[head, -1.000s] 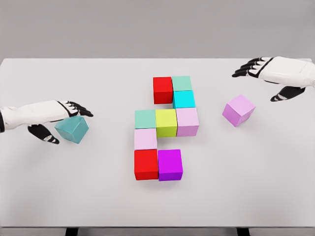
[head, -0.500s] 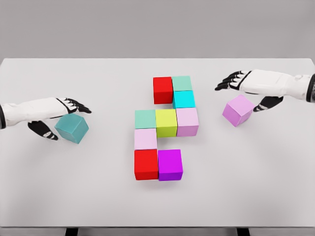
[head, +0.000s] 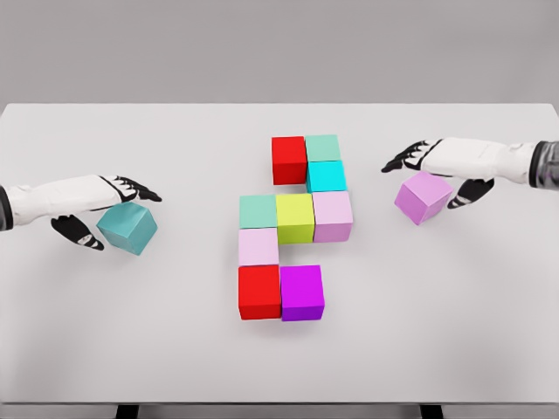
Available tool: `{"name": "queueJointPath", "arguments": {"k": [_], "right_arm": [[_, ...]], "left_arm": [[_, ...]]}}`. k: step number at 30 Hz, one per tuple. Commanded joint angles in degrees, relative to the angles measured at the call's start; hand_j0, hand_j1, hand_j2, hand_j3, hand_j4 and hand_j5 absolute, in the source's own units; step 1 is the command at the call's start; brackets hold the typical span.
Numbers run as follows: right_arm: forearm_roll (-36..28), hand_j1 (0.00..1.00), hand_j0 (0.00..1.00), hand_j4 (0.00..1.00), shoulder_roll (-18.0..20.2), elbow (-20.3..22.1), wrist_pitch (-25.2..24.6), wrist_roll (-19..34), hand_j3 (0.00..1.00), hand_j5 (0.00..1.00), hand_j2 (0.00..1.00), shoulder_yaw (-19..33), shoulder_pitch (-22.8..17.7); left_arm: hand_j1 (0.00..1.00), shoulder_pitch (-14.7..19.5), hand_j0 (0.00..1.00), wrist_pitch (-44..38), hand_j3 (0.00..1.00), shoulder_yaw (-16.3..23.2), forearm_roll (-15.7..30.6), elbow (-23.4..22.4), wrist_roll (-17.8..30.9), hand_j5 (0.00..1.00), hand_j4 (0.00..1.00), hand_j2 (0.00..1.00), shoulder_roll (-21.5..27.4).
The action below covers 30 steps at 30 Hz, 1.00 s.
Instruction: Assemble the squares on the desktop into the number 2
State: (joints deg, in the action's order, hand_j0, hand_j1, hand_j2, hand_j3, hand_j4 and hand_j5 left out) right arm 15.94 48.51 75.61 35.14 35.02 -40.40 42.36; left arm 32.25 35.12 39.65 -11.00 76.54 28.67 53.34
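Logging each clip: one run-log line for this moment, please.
left hand over teal cube | right hand over pink cube | neither lifted | nine-cube figure centre

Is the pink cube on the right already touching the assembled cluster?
No. The pink cube sits apart on the table under the right hand, with bare surface between it and the block cluster.

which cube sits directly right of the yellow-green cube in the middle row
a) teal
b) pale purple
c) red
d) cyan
b: the pale purple cube touches the right side of the yellow-green cube; the cyan cube sits behind it instead.
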Motion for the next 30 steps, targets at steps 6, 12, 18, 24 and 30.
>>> {"name": "queueJointPath", "arguments": {"k": [6, 12, 18, 24, 30], "right_arm": [[1.11, 1.0, 1.0, 1.0, -1.84, -3.72, -0.14, -0.02, 1.0, 1.0, 1.0, -1.26, 0.88], [1.99, 1.0, 1.0, 1.0, -2.28, -5.12, -0.14, -0.02, 1.0, 1.0, 1.0, -1.87, 1.41], [2.87, 1.0, 1.0, 1.0, -3.5, -6.97, -0.14, -0.02, 1.0, 1.0, 1.0, -3.19, 2.38], [4.01, 1.0, 1.0, 1.0, -4.12, -8.2, -0.14, -0.02, 1.0, 1.0, 1.0, -3.89, 2.9], [5.25, 1.0, 1.0, 1.0, -5.18, -10.66, -0.14, -0.02, 1.0, 1.0, 1.0, -4.33, 3.69]], "left_arm": [[0.95, -0.08, 0.95, -0.12, 0.95, 0.16, 0.19, 0.01, -0.02, 0.95, 0.95, 0.95, -0.52], [0.88, -0.08, 0.88, -0.12, 0.88, 1.13, 0.19, -0.08, -0.02, 0.88, 0.88, 0.88, -0.52], [0.68, -0.17, 0.68, -0.12, 0.68, 1.48, 0.19, 0.1, -0.02, 0.68, 0.68, 0.68, -0.43], [0.51, -0.17, 0.51, -0.12, 0.51, 1.48, 0.28, 0.01, 0.07, 0.51, 0.51, 0.51, -0.43], [0.4, 0.27, 0.4, -0.12, 0.4, 1.48, 0.37, 0.01, 0.07, 0.4, 0.4, 0.4, -0.52]]}}
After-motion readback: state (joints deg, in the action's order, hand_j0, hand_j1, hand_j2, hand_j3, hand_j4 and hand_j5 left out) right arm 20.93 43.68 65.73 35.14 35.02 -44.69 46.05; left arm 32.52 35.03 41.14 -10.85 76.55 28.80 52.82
